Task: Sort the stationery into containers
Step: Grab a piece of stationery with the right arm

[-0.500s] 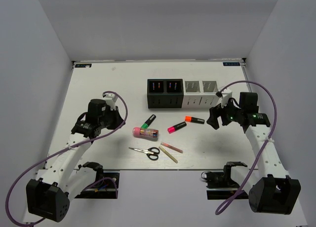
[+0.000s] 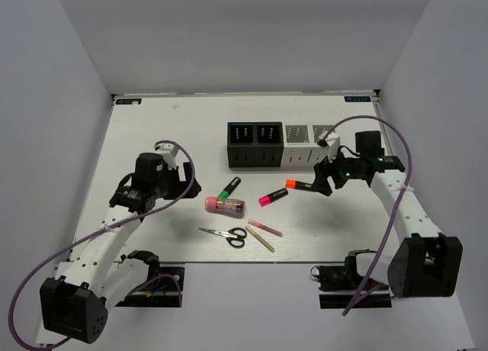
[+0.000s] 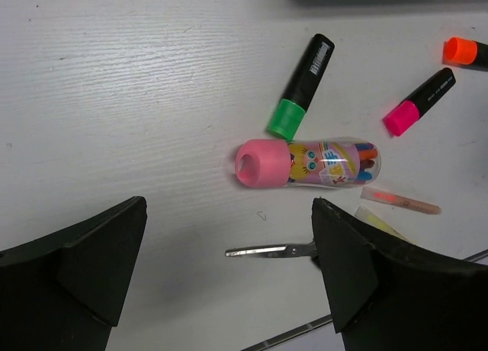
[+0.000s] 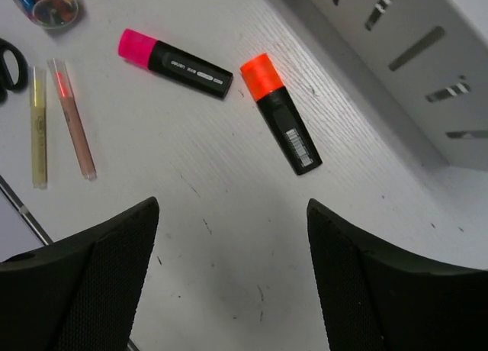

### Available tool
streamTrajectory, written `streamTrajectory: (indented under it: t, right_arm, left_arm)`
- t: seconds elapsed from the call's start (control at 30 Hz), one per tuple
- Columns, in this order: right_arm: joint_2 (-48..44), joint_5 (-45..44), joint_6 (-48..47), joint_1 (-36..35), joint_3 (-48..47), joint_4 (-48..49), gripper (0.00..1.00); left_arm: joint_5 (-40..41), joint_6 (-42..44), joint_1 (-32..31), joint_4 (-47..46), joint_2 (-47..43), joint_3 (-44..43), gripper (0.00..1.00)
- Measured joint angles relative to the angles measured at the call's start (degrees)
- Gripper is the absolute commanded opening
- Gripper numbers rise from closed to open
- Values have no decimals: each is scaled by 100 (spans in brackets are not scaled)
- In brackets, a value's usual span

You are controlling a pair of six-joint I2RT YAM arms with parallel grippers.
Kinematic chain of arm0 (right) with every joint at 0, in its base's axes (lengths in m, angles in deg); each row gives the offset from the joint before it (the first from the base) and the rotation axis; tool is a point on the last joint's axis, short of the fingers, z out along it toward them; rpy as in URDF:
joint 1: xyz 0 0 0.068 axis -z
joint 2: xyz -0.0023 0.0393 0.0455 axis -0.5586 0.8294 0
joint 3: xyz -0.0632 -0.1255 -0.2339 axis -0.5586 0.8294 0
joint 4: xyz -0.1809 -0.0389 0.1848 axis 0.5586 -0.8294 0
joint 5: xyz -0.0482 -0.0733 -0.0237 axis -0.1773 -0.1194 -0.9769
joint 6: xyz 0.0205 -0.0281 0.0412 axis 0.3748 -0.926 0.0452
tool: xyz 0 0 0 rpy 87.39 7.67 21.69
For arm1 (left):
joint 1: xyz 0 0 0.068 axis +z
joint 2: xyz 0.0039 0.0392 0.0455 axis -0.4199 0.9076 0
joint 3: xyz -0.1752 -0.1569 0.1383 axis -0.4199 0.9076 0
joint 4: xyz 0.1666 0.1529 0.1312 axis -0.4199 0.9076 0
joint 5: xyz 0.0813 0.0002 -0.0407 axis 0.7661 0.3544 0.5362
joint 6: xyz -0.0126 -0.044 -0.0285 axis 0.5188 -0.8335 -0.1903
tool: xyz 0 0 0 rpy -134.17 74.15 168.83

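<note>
White bench (image 2: 152,130), nothing sorted yet: markers (image 2: 273,197), tube (image 2: 225,205), scissors (image 2: 226,234), sticks (image 2: 264,233) all lying mid-bench; bins (image 2: 282,156) standing toward far edge. Left claw (image 3: 229,206) gaping above tube; right claw (image 4: 232,206) gaping, hovering near orange marker (image 4: 280,114).

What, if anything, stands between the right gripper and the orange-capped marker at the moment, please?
Nothing visible does. In the right wrist view the right gripper is open, and only table lies between it and the orange-capped marker. The pink-capped marker lies apart to one side, the white bin to the other.
</note>
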Motion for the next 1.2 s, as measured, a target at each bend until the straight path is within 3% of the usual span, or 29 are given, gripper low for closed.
streamTrajectory:
  t: [0.13,0.23,0.67,1.0,1.2]
  right_arm:
    - [205,-540,0,-575,350,553,60]
    - [271,-942,-50,-885,656,868,56]
    - [1434,-2181,-715,-1613,776,2092,74]
    - [2138,-2135,-1174,-1733,468,2179,74]
    - [2562,-1899,-1508,-1733,20,1917,65]
  left_arm:
    - [24,-2,0,59,4,-2,100]
    - [26,-2,0,83,20,-7,100]
    - [20,2,0,140,297,-164,100]
    - [20,4,2,216,315,-181,100]
    - [20,24,2,227,315,-181,100]
